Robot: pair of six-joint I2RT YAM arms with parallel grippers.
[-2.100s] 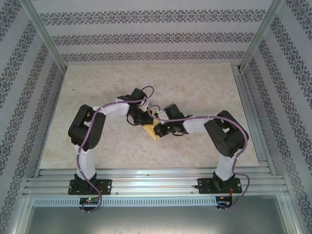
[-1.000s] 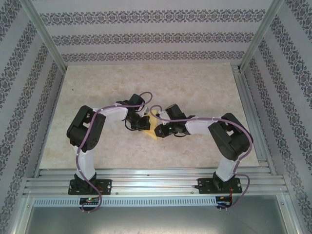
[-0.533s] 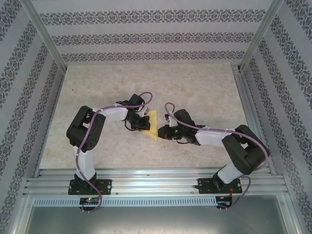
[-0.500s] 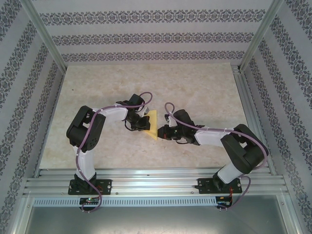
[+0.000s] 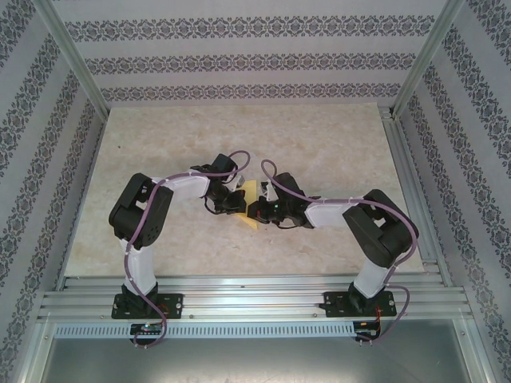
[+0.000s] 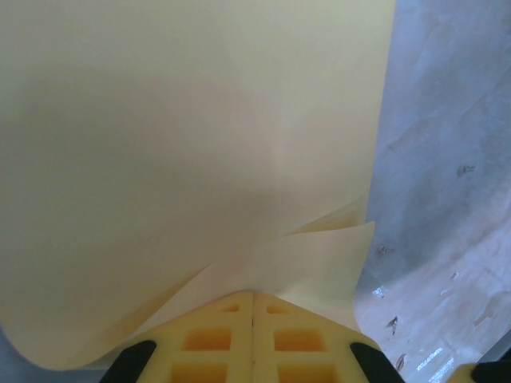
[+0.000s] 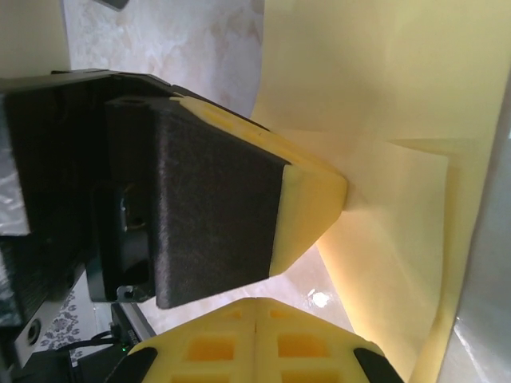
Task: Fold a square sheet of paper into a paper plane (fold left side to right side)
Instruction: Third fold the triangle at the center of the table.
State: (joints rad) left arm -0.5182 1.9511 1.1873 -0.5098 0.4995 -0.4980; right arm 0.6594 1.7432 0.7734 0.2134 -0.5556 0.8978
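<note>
The square sheet of paper (image 5: 251, 190) is a creased mustard-yellow shape held off the table between the two arms. My left gripper (image 5: 236, 201) is shut on its left side. In the left wrist view the paper (image 6: 200, 144) spreads out in several layers from the closed pads of the left gripper (image 6: 253, 295). My right gripper (image 5: 255, 211) sits just right of it, shut with nothing between its pads. In the right wrist view the right gripper (image 7: 255, 303) points at the left gripper's finger (image 7: 307, 195), which pinches the paper (image 7: 383, 96).
The marbled beige table (image 5: 319, 144) stretches bare behind and beside both arms. Patterned walls and metal frame rails (image 5: 407, 183) enclose it. Both wrists crowd together at the table's middle.
The right gripper has shut and moved left, close up against the left gripper and the paper. Its elbow has swung back in. The left gripper has kept its hold.
</note>
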